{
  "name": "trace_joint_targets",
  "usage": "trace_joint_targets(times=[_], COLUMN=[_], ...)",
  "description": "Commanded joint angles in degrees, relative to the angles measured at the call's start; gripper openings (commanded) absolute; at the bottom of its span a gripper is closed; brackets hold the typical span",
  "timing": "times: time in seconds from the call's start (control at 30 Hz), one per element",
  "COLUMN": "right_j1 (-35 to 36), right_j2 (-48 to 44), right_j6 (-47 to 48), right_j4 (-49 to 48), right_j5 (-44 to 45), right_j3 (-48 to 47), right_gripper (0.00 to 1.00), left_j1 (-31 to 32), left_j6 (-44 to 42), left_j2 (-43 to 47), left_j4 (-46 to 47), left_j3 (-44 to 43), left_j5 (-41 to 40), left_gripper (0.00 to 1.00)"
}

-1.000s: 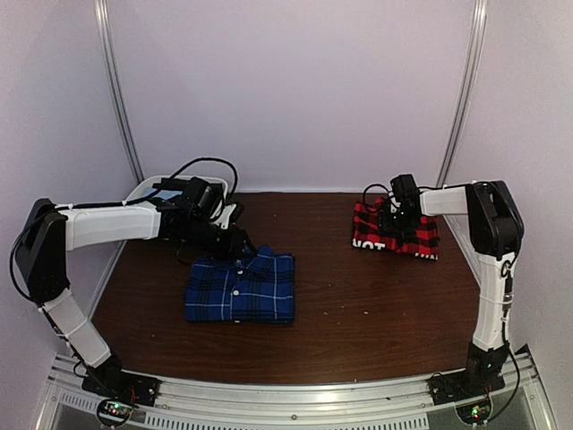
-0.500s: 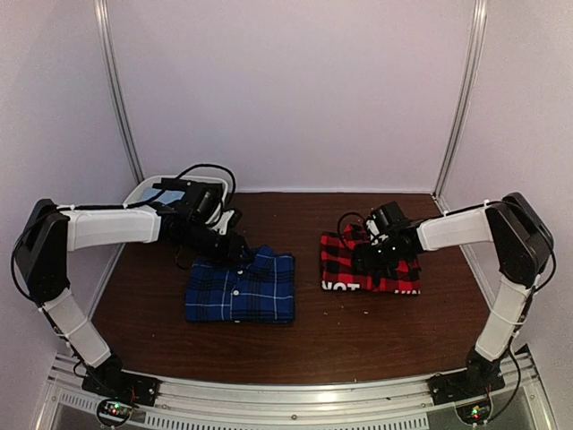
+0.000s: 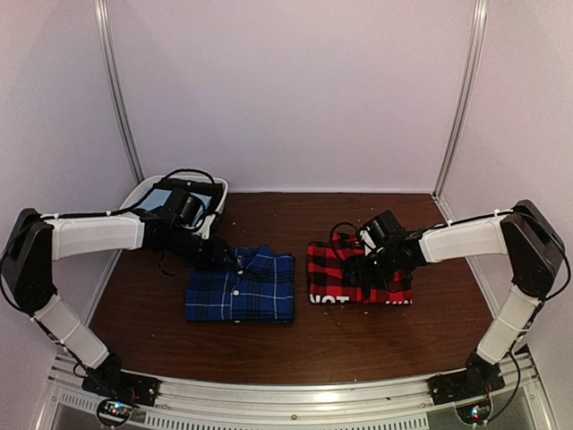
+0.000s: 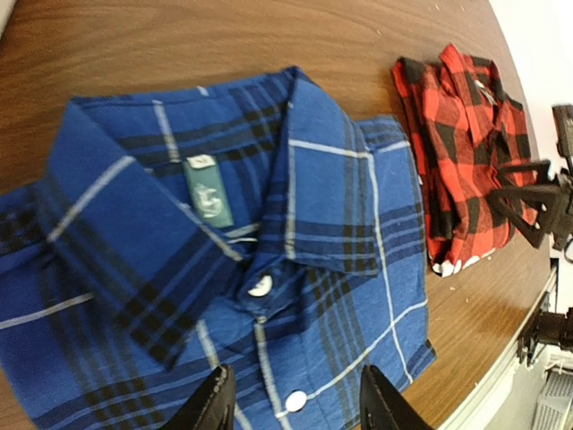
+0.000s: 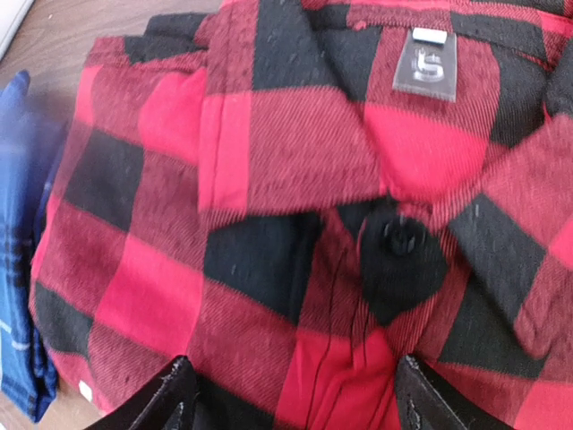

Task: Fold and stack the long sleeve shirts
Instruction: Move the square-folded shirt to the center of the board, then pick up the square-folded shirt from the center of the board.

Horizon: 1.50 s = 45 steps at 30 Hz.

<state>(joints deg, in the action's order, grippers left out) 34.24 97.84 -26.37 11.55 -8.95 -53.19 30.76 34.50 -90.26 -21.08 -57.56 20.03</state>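
Both arms reach inward, left tool [image 4: 291,401] apart, right tool [image 5: 295,394] open over red shirt [image 3: 329,269].

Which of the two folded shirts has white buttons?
The blue plaid shirt, lying to the left of the other. Its buttons are white; the red shirt has a black button.

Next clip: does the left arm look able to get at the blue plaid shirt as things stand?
Probably yes. The left gripper hovers at the collar end of the blue plaid shirt, fingers apart with nothing between them. The shirt lies uncovered; the red-and-black check shirt sits beside it, not overlapping.
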Motion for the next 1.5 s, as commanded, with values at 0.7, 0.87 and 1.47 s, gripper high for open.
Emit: trace_joint_targets(times=[0.7, 0.87, 1.47], right_j1=[15.2, 15.5, 15.8], right_j2=[8.2, 12.0, 21.3], right_j6=[-5.5, -6.2, -7.7], right_j4=[1.2, -0.8, -4.4], right_j5=[-4.8, -5.7, -9.3], right_j3=[-20.3, -20.2, -23.3], right_gripper=[0.8, 0.78, 0.64], left_j1=[-15.5, -15.4, -15.3], left_j6=[3.1, 2.4, 3.0], left_j2=[12.1, 8.4, 2.2], left_j4=[5.7, 7.6, 11.4], left_j3=[17.5, 18.6, 22.2], left_j5=[-4.1, -1.7, 1.3], left_gripper=[0.58, 0.58, 0.54])
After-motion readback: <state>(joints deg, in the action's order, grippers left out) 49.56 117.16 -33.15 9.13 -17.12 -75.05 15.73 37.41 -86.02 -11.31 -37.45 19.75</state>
